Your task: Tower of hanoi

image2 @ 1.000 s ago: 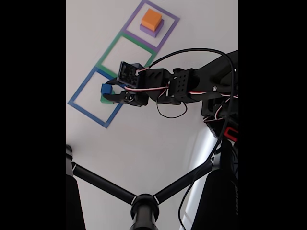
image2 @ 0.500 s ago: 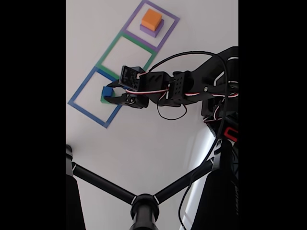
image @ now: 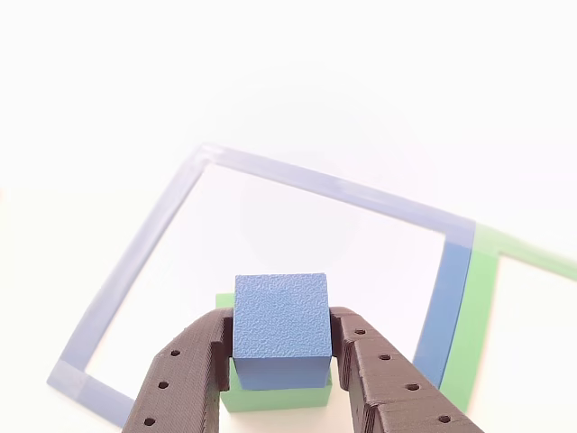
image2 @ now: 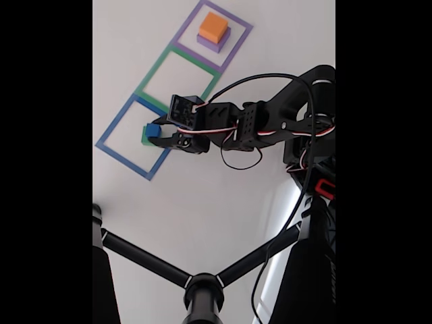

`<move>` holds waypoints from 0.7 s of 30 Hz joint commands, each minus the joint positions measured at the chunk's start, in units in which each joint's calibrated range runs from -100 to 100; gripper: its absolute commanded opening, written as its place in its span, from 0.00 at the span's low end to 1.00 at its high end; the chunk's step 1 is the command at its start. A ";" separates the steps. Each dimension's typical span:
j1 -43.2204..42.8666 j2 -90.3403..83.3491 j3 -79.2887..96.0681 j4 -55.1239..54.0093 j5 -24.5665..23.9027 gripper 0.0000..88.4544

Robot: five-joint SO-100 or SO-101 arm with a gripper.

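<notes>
so the gripper point(image: 281, 347) is clamped on the little blue cube point(image: 280, 329), one dark printed finger point(image: 180, 374) pressed on each side of it at the bottom middle of the other view. the cube sits right over the green block point(image: 270, 397), which peeks out under it as a thin green edge. can't honestly tell if the cube is resting on the green one or lifted a hair off it, the gap is hidden by the fingers.

both are inside the blue square outline point(image: 135, 262), down near its lower edge in that view, with the green square outline point(image: 482, 307) just to the right.

in the fixed view the gripper point(image2: 156, 135) is at the left end of the arm, middle left of the frame, the cube point(image2: 152, 129) held over the green block point(image2: 145, 140) at the right side of the blue outline point(image2: 111, 131). the orange block point(image2: 213, 27) is stacked on the purple block point(image2: 212, 42) inside the purple square outline point(image2: 237, 40), top of the frame, well apart.

my read: this is the blue-cube step, either picking it off the green or setting it down on it. if it's a pick, the next move needs a straight lift so the green block doesn't get dragged along. if it's a place, just spread the fingers and back off without nudging the stack.
</notes>
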 commanded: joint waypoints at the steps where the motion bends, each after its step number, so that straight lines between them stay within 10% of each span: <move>1: -0.62 0.38 -3.04 -1.25 0.59 0.03; 21: -1.10 3.94 -5.40 -3.52 0.59 0.07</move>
